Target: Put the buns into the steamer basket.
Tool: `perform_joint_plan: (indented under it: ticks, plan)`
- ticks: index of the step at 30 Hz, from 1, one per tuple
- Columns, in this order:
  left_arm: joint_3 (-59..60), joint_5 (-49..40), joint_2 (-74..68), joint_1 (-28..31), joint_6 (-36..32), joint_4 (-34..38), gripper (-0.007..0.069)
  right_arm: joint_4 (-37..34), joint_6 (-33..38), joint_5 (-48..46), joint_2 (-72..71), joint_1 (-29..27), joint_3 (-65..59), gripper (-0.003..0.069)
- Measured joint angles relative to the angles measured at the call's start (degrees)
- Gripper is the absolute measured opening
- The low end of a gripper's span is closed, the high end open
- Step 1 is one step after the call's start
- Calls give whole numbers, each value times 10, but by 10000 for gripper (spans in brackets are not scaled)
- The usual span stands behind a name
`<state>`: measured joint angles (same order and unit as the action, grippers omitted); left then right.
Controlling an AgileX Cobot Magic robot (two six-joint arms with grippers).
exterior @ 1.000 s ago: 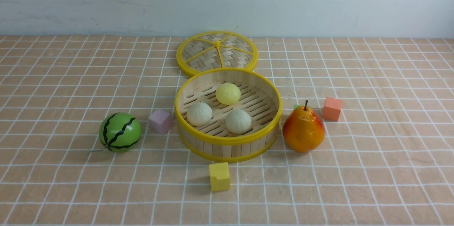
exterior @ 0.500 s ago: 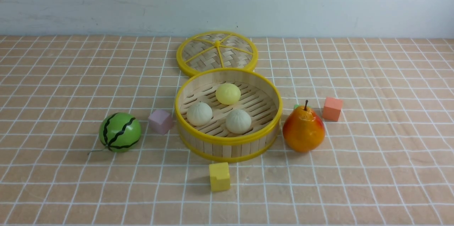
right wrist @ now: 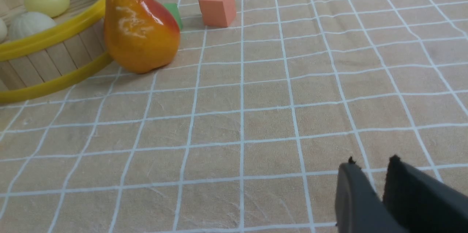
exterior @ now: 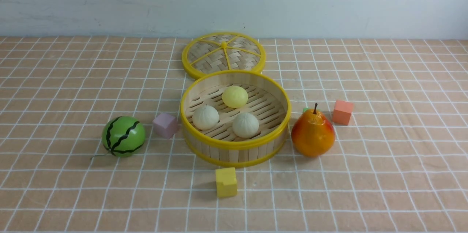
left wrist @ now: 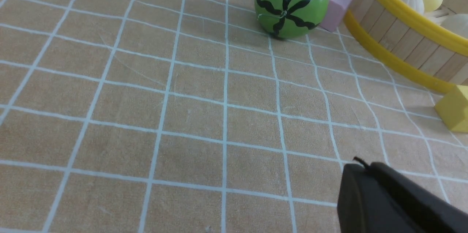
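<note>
The steamer basket (exterior: 234, 152) stands mid-table with all three buns on its slatted floor: a pale yellow bun (exterior: 234, 96) at the back and two off-white buns (exterior: 205, 117) (exterior: 245, 124) in front. Neither arm shows in the front view. In the left wrist view my left gripper (left wrist: 360, 165) hangs shut and empty over bare cloth, well short of the basket wall (left wrist: 402, 39). In the right wrist view my right gripper (right wrist: 373, 163) stands slightly open with nothing between its fingers, away from the basket (right wrist: 55, 61).
The woven lid (exterior: 223, 54) lies behind the basket. A watermelon ball (exterior: 123, 136) and a pink cube (exterior: 165, 124) sit to its left, a pear (exterior: 313, 133), a green cube (exterior: 305, 109) and an orange cube (exterior: 342, 112) to its right, and a yellow cube (exterior: 226, 181) in front.
</note>
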<state>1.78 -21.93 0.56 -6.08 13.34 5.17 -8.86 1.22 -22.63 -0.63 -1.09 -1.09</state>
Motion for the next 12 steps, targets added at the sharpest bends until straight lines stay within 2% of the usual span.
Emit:
perform_joint_plan:
  ticks: [12]
  plan:
    - [0,0,0,0,0,0,-3,0,0,0,0,0,0,137]
